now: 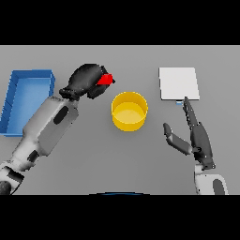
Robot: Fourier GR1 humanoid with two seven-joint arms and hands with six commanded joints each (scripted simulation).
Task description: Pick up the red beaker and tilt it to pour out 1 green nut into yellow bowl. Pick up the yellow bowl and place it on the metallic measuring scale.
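Head view, from left to right: a blue tray sits at the far left of the desk. Beside it, the left robot hand has its fingers curled round the red beaker, of which only a small red part shows past the fingers. The beaker points toward the yellow bowl, which stands upright near the middle of the desk, just right of and nearer than that hand. No nut can be made out in the bowl or the beaker. To the right, the scale lies flat, and the right robot hand rests near it with fingers straight, holding nothing.

The step in hand looks like the pour. To do it well, the beaker's mouth should come over the bowl's opening before tilting further, since it appears to sit just short of the rim. A slow, small tilt would help release one nut only; a fast tip could spill several or drop them on the desk.
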